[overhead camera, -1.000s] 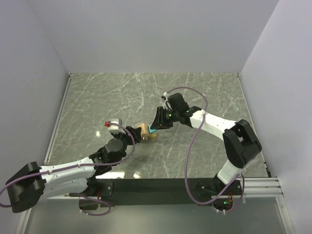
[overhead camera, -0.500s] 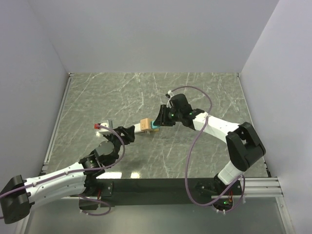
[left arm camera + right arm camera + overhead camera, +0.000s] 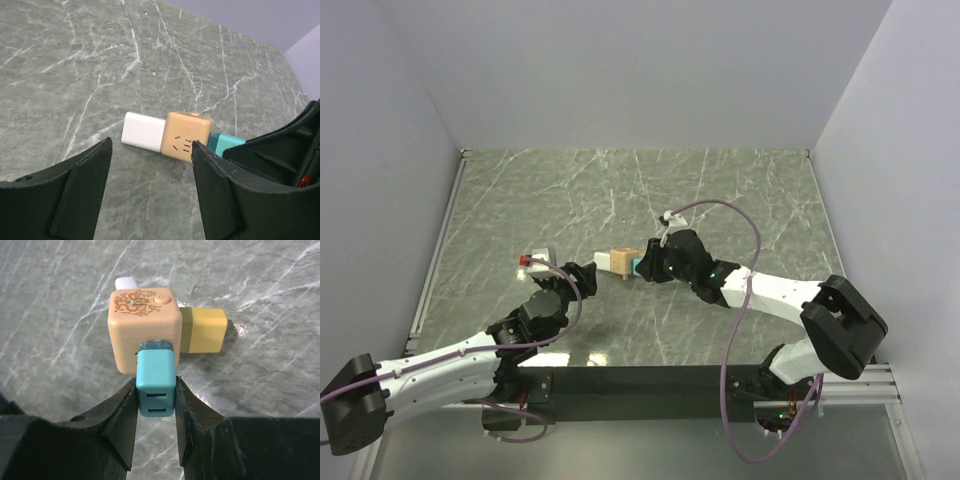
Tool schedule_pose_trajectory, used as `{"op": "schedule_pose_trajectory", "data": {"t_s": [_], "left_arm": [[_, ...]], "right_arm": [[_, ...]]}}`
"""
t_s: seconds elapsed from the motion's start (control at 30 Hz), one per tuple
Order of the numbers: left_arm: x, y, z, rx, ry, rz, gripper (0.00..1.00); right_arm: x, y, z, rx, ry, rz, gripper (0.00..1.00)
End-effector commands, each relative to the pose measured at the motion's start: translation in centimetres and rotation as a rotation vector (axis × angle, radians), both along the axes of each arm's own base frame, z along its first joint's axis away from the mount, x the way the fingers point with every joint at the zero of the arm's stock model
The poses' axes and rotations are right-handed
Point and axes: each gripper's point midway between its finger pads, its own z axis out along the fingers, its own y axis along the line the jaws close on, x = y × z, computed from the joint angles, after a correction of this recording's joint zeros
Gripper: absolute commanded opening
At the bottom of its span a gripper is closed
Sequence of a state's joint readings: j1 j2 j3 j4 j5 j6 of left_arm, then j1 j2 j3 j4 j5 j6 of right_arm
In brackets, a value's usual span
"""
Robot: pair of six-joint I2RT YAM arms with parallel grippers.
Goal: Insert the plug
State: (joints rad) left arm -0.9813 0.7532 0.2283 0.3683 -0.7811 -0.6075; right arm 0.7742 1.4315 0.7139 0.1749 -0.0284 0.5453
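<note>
Grip first: the right gripper (image 3: 156, 390) is pinched narrow on the flat sides of a teal plug (image 3: 156, 369), whose nose is butted against a peach cube socket (image 3: 144, 322). I can't see the prongs. The cube lies near the middle of the tabletop (image 3: 520, 200), a touch left, with a white plug (image 3: 144, 131) and a yellow plug (image 3: 202, 330) already in it. The left gripper (image 3: 150, 155) gapes wide and empty just beside it. It all looks like light, stiff, slick plastic; I'd guess the cube skids unless it is braced.
</note>
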Motion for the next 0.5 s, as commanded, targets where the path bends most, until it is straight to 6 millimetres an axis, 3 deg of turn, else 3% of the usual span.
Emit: {"op": "schedule_pose_trajectory", "data": {"t_s": [0.0,0.2,0.47], "left_arm": [[0.1,0.1,0.3,-0.022,-0.005,0.011,0.7],[0.1,0.5,0.2,-0.02,-0.003,0.027,0.7],[0.1,0.6,0.1,-0.013,0.003,0.03,0.7]], "right_arm": [[1.2,-2.5,-1.1,-0.127,-0.103,-0.117,0.23],[0.7,-3.6,-2.4,-0.22,-0.141,-0.169,0.25],[-0.1,-3.5,-4.1,-0.27,-0.132,-0.161,0.39]]}}
